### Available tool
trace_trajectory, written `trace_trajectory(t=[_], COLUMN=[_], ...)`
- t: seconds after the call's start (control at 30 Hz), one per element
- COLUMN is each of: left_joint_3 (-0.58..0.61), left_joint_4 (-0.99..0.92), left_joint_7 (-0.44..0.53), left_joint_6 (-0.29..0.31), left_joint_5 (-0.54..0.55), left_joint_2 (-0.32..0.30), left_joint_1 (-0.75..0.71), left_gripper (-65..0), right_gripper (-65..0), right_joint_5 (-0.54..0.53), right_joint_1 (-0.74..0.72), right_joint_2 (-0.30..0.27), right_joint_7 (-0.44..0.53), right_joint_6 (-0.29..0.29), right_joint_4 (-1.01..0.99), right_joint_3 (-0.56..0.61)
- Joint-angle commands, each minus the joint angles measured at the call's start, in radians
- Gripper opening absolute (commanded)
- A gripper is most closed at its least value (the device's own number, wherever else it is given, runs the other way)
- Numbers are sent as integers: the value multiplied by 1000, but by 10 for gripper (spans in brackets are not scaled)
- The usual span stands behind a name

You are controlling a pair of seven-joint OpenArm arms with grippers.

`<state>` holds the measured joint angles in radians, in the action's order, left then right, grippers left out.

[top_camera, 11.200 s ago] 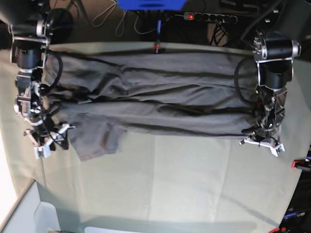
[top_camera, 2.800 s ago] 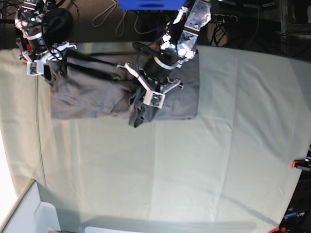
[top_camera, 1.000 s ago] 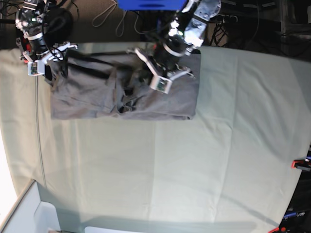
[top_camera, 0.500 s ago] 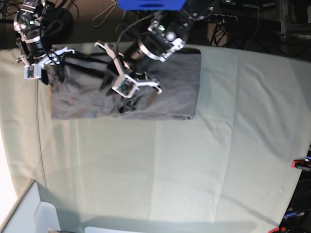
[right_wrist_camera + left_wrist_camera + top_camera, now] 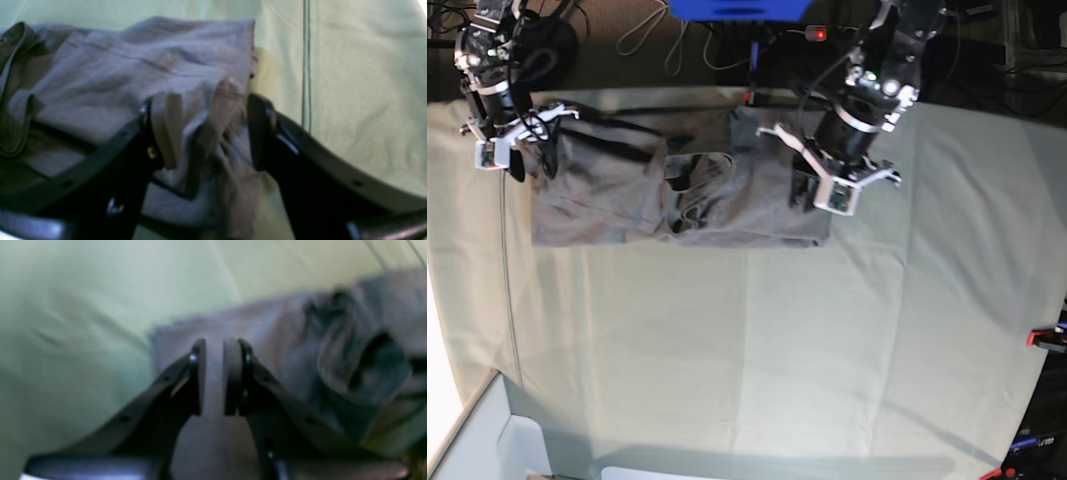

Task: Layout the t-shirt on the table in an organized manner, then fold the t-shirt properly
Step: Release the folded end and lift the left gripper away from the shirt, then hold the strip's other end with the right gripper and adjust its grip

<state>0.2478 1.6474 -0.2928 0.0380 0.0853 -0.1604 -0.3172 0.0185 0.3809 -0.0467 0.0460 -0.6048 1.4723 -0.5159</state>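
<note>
The grey t-shirt (image 5: 607, 200) lies folded into a wide rectangle at the far left of the table (image 5: 777, 350), with a rumpled pocket of cloth near its middle. My left gripper (image 5: 817, 195) hovers over the shirt's right edge. In the left wrist view the left gripper (image 5: 215, 376) has its jaws almost together, with nothing between them, above the t-shirt (image 5: 283, 323). My right gripper (image 5: 530, 160) is at the shirt's far left corner. In the right wrist view the right gripper (image 5: 203, 133) is open, and a bunched fold of the t-shirt (image 5: 133, 66) lies between its fingers.
A red-orange clamp (image 5: 749, 97) sits at the table's far edge and another (image 5: 1042, 338) at the right edge. A power strip (image 5: 857, 36) and cables lie behind the table. A white box (image 5: 487, 440) stands at the front left corner.
The shirt went from spread wide to folded in half. In the last half second my left arm swung from the shirt's middle to its right edge. The right arm stayed put.
</note>
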Motion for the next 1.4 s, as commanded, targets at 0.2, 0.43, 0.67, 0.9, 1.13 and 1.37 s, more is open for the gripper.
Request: trace_trajectory(t=[0.2,0.43,0.67,0.9,1.13,1.37], left_joint_3=[244,356,351,160,-176,-480], left_joint_4=[-138,-161,-235,-161,-37,-23], left_joint_7=[19,19,20,27,22,22], left_joint_6=[3,0,-5,-5,1,3], left_joint_5=[1,1,1,1,1,1], left_joint_2=[2,46,111,112,107,104], left_joint_1=[82,184,246,238,169,125], left_gripper=[-559,-559,-559,-559,-559,-558], right_gripper=[-335,-334,-241,-198,-196,-196], right_joint_5=[-19,-19,-24,-22,-21,-19], right_joint_1=[-15,-15,-44,-107,-135,-167], right_joint_2=[-8,-5,20,24,24,-3], right_joint_7=[24,24,22,-90,-186,-185], right_joint_6=[-10,-10,-8,-10,-10,-10], right_joint_4=[17,17,15,-5,-23,-147], right_joint_3=[-5,-7,-79,-137,-83,-40])
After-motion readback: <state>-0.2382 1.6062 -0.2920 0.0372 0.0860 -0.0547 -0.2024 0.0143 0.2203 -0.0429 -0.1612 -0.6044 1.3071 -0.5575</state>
